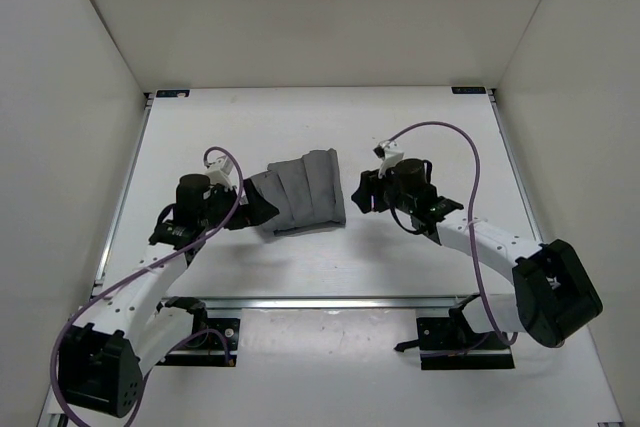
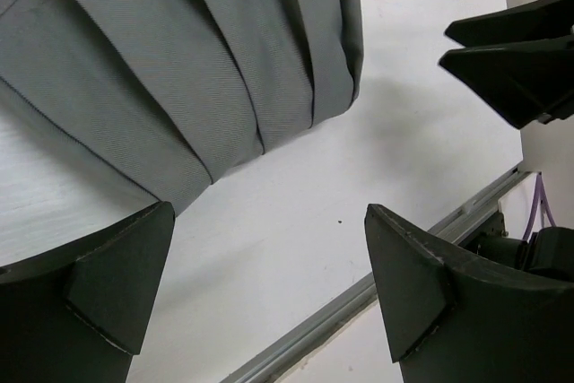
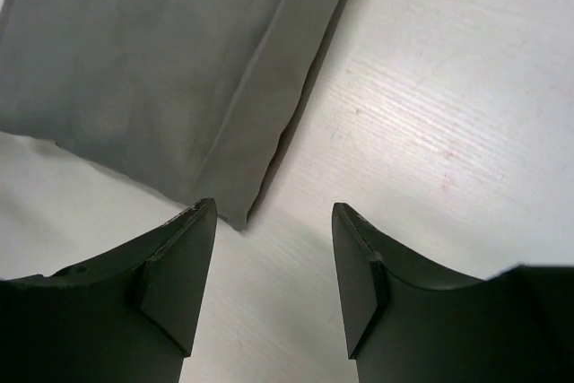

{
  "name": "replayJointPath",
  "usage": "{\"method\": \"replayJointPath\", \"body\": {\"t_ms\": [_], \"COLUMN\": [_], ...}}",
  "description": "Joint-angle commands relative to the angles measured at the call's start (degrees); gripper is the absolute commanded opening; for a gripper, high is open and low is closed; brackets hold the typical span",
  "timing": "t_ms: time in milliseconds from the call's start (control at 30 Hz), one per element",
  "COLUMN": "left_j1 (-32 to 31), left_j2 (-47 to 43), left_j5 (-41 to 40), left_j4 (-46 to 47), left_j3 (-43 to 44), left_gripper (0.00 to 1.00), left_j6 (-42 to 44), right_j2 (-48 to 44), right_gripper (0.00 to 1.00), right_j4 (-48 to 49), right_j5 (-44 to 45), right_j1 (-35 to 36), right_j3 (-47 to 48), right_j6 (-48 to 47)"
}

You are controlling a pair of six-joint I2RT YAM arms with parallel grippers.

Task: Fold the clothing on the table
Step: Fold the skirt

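**A:** Where do we find the pleated garment (image 1: pixel 303 192)?

**B:** We see it lying on the white table (image 1: pixel 430 127), grey and gathered into a compact fan, with one tool on either side of it.

**A:** And the left tool (image 2: pixel 269 262)?

**B:** It sits right at the garment's left edge. Its fingers are spread wide with only bare table between them, so it grips nothing. One finger is right by the hem, and we cannot tell whether it touches the cloth.

**A:** And the right tool (image 3: pixel 273 257)?

**B:** It is just off the garment's right edge. Its fingers are moderately parted over bare table, holding nothing. The garment's near corner lies beside one finger.
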Motion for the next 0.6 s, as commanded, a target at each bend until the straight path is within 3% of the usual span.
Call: {"method": "replayJointPath", "body": {"t_ms": [0,400,567], "left_j1": [-1.7,-0.3,-1.1], "left_j2": [-1.3,-8.4,-4.4], "left_j5": [0.7,0.5,0.2], "left_j4": [1.8,2.9,-0.3], "left_j3": [1.6,-0.2,2.3], "left_gripper": [0.99,0.99,0.98], "left_j6": [1.4,0.2,1.5], "right_j2": [-2.2,-2.1,-3.6], "right_gripper": [0.52,0.53,0.53], "right_j4": [2.1,2.5,4.1], "right_j5": [-0.5,-2.6,-2.8], "right_j1": [-0.7,0.2,0.0], "right_j3": [-1.3,-1.1,-2.7], "right_j6": [0.4,0.5,1.2]}}
